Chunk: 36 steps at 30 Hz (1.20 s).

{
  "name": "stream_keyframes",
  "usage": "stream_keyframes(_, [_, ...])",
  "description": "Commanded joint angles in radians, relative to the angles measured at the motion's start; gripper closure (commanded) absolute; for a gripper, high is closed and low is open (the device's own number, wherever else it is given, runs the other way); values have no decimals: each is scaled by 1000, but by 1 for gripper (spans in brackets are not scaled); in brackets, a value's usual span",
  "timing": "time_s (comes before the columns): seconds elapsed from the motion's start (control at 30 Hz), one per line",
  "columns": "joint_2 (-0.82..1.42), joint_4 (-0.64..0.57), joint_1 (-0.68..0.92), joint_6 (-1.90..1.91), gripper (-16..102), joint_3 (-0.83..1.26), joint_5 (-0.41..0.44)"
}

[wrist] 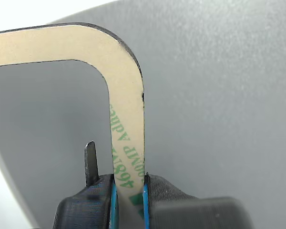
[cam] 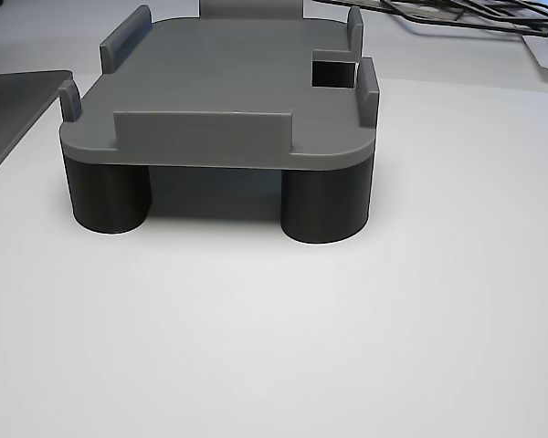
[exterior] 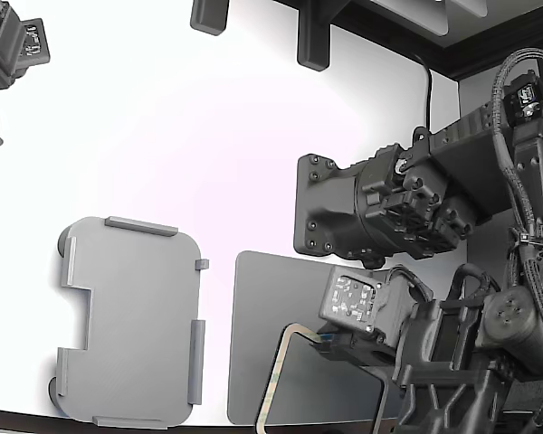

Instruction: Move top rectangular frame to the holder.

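The top rectangular frame (exterior: 276, 372) is a thin beige ring with green print. My gripper (exterior: 330, 342) is shut on one side of it and holds it tilted over the dark grey mat (exterior: 262, 298). The wrist view shows the beige strip (wrist: 126, 119) pinched between the blue-edged pads (wrist: 113, 202), with a rounded corner ahead. The holder (exterior: 131, 321) is a light grey tray with raised edge tabs and a side notch, at the exterior view's left, apart from the frame. The other view shows the holder (cam: 228, 87) standing on dark round feet, with nothing on it.
A second dark arm (exterior: 9, 54) shows at the exterior view's top left corner. Dark fixtures (exterior: 312, 41) hang at the table's far edge. A corner of the mat (cam: 14, 100) shows in the other view beside the holder. The white table (exterior: 208, 154) lies between.
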Motion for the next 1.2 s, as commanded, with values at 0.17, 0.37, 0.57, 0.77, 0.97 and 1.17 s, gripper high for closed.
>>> stream_keyframes(0.17, [17, 12, -198, 437, 97, -107, 25])
stream_keyframes(0.37, [-92, 14, -370, 480, 97, -178, -40])
stream_keyframes(0.57, [-219, 14, -466, 471, 97, -288, -43])
stream_keyframes(0.77, [-279, 14, -506, 497, 97, -394, -23])
stream_keyframes(0.97, [-373, 14, -549, 555, 97, -511, -37])
stream_keyframes(1.17, [-451, 14, -583, 554, 97, -575, -60])
